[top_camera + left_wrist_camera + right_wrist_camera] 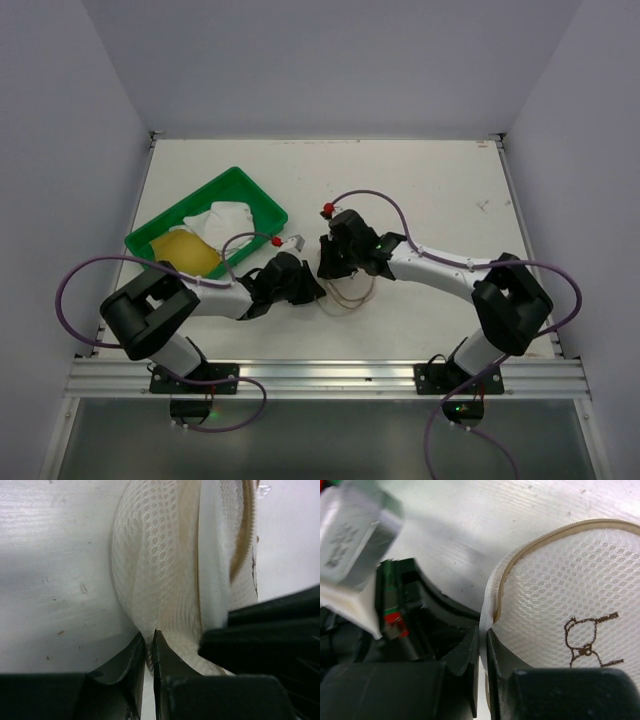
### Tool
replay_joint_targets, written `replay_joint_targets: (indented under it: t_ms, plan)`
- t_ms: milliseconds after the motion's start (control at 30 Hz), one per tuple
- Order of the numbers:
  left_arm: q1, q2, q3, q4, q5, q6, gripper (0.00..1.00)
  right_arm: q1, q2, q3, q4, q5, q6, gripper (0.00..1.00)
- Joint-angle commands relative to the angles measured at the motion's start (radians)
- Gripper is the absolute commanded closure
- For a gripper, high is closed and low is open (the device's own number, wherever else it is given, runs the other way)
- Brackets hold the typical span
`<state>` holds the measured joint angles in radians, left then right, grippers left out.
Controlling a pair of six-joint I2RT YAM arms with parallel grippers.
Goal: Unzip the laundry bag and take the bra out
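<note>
The round, flat, off-white mesh laundry bag (570, 580) lies on the white surface (440, 190) near its front middle, caught between the two arms. The left gripper (149, 647) is pinched tight on a fold of the mesh at one side, its black fingers nearly meeting with the cloth between them. The right gripper (482, 650) is clamped on the bag's rim, right by the tan zip (560, 530) — the small dark bra drawing (590, 642) shows on the face beside it. Well off to the left sits a green rectangular plastic tray (260, 190) holding a yellow thing (185, 250) and a crumpled white cloth (225, 218)
</note>
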<state>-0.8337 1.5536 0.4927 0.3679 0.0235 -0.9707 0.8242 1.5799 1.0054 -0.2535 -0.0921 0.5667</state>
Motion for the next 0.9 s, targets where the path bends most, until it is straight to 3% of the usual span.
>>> replay_joint_targets:
  t_ms: [0,233,400,500,533,600,633,733,867]
  plan:
    - [-0.012,-0.009,-0.032,-0.024,-0.013,-0.031,0.85,-0.016,0.046,-0.005,0.028,0.039,0.074,0.86]
    - [-0.013,-0.101,-0.054,-0.11,-0.088,-0.065,0.67,-0.017,-0.013,-0.05,0.005,-0.023,0.101,0.67]
    - [-0.01,-0.191,-0.034,-0.285,-0.206,-0.068,0.6,-0.017,-0.121,0.045,-0.084,-0.077,0.081,0.45]
    - [-0.001,-0.271,-0.007,-0.385,-0.258,-0.057,0.5,-0.02,-0.181,0.088,-0.115,-0.057,0.056,0.35]
    - [0.004,-0.311,0.027,-0.43,-0.273,-0.036,0.43,-0.026,-0.195,0.096,-0.122,-0.043,0.049,0.32]
    - [0.008,-0.351,0.07,-0.532,-0.338,-0.011,0.3,-0.065,-0.219,0.116,-0.142,0.009,0.035,0.26]
    - [0.013,-0.386,0.119,-0.57,-0.361,0.012,0.17,-0.091,-0.237,0.124,-0.17,0.012,0.021,0.17]
    - [0.056,-0.452,0.222,-0.691,-0.421,0.07,0.0,-0.213,-0.293,0.156,-0.226,-0.015,-0.007,0.02]
    - [0.113,-0.544,0.337,-0.837,-0.447,0.138,0.0,-0.353,-0.428,0.171,-0.274,0.063,-0.053,0.01]
